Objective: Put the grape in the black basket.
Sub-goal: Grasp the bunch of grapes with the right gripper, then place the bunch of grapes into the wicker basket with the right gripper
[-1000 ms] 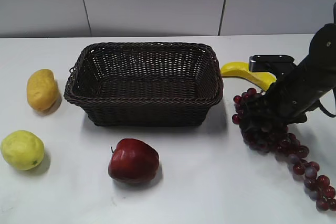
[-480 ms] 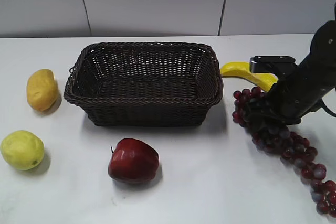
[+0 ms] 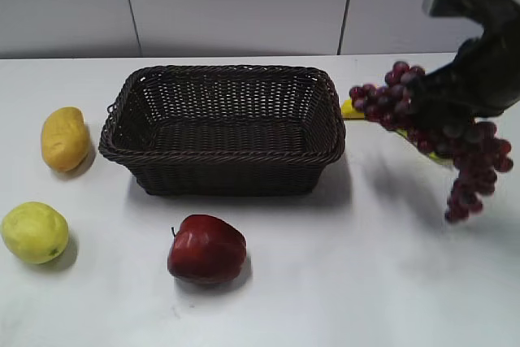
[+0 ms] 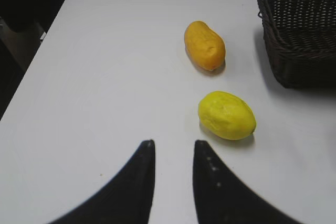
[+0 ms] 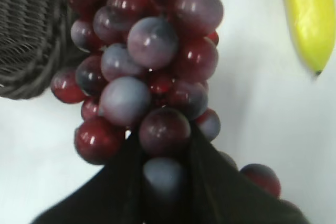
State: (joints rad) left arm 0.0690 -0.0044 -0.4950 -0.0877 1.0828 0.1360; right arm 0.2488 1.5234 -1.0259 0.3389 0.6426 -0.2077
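Observation:
The grape bunch (image 3: 443, 132) hangs in the air to the right of the black basket (image 3: 223, 129), its thick end near the basket's right rim and its tail drooping lower right. My right gripper (image 3: 439, 99) is shut on the bunch; in the right wrist view the grapes (image 5: 149, 72) sit between the black fingers (image 5: 121, 182), with the basket's corner (image 5: 29, 35) at upper left. The basket is empty. My left gripper (image 4: 172, 145) is open and empty above the table, near the lemon (image 4: 227, 115); it does not show in the exterior view.
A banana (image 3: 357, 108) lies on the table behind the lifted bunch, also seen in the right wrist view (image 5: 307, 17). A red apple (image 3: 206, 249) sits in front of the basket. A lemon (image 3: 33, 232) and an orange-yellow mango (image 3: 65, 138) lie left of it.
My right gripper has lifted the grape bunch off the table and carried it nearly straight up. The other fruit and the basket have not moved.

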